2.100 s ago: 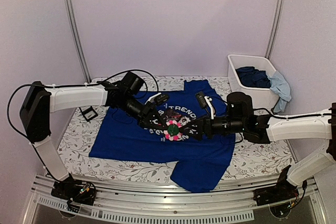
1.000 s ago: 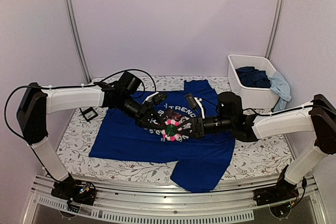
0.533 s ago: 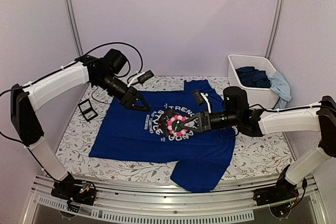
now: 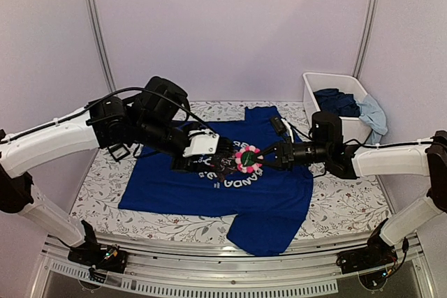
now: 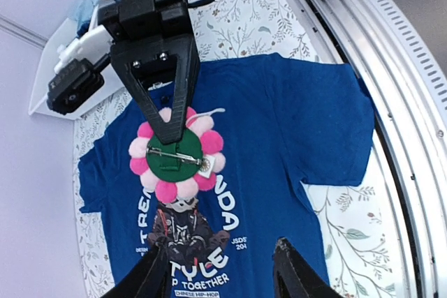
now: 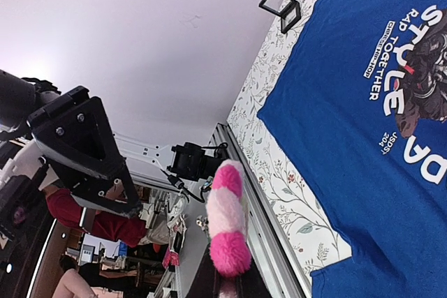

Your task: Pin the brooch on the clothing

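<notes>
The brooch (image 4: 247, 159), a flower with pink petals, hangs above the clothing (image 4: 209, 190), a royal-blue T-shirt spread flat on the table. My right gripper (image 4: 264, 158) is shut on the brooch. The left wrist view shows the brooch's (image 5: 177, 155) green back and its pin, with the right fingers (image 5: 167, 95) clamped over its top half. In the right wrist view the brooch (image 6: 228, 218) stands edge-on above my right gripper (image 6: 228, 280). My left gripper (image 4: 209, 164) hovers just left of the brooch, over the panda print (image 5: 183, 232). It (image 5: 223, 252) is open and holds nothing.
A small dark square tray (image 4: 117, 151) lies on the flowered cloth left of the shirt. A white bin (image 4: 323, 113) with bunched blue clothes stands at the back right. The shirt's front sleeve lies spread out near the table's front rail (image 4: 230, 280).
My left arm has swung from the back left in over the shirt's print, beside the brooch. The right gripper has lifted the brooch slightly up and toward the back.
</notes>
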`<state>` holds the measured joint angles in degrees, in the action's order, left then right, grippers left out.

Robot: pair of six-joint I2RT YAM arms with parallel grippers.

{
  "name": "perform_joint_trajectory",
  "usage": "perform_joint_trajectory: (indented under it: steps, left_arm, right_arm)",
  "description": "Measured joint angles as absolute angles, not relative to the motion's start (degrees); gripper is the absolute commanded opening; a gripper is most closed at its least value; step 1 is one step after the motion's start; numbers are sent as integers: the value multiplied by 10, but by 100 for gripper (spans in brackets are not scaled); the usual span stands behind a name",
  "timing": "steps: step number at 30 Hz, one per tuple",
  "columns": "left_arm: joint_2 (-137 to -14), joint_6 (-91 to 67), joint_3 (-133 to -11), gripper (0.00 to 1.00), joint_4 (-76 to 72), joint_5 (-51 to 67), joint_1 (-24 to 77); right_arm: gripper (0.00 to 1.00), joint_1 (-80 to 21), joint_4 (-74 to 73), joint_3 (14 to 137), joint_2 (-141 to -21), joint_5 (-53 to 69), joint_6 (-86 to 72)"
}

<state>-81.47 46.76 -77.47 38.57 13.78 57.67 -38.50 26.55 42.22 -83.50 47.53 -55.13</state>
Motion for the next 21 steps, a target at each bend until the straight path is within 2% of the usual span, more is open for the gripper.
perform_joint_trajectory:
  steps: [9,16,18,21]
  left_arm:
    - [-873,484,-718,35,207,70,607]
    - [-895,472,-709,26,160,49,617]
    - [-900,472,-709,25,150,40,618]
    - [-908,472,-709,30,147,36,618]
  right_arm:
    - [0,-378,301,419,-849,496,-576]
    - [0,-375,301,419,-859,510,-576]
    - [0,-373,301,419,-859,514,-575]
    - [0,-372,301,419,-859,517,-573]
